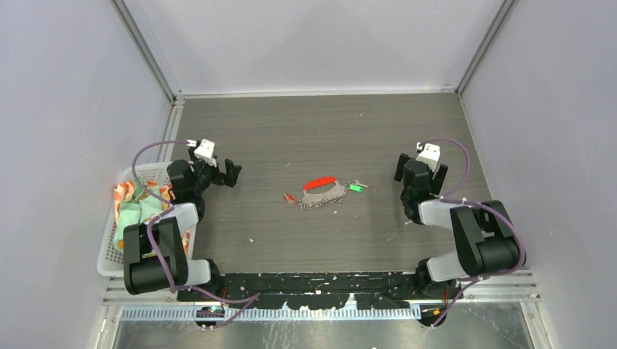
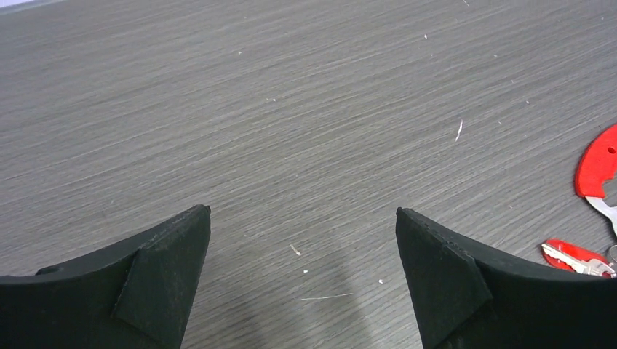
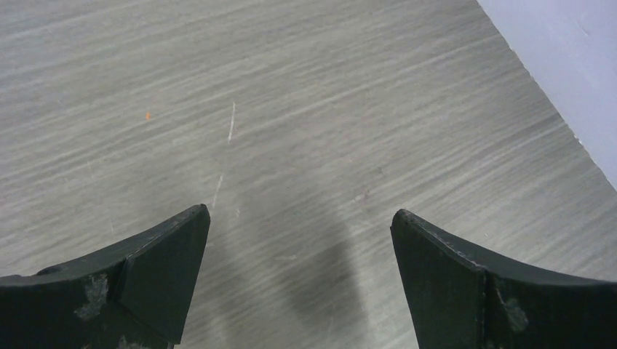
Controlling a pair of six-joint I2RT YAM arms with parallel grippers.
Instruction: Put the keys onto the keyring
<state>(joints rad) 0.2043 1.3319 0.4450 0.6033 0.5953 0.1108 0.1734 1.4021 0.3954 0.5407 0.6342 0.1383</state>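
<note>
The keyring, a thin silver-grey loop with a curved red strip, lies on the table's middle. The green-headed key lies just right of it, and the small red-tagged key just left of it. My left gripper is open and empty, well left of the ring. In the left wrist view the gripper hovers over bare table, with the red strip and the red-tagged key at the right edge. My right gripper is open and empty, right of the green key. The right wrist view shows the gripper over bare table only.
A white mesh basket with a colourful cloth stands at the table's left edge beside the left arm. Grey walls close in the table on three sides; one shows in the right wrist view.
</note>
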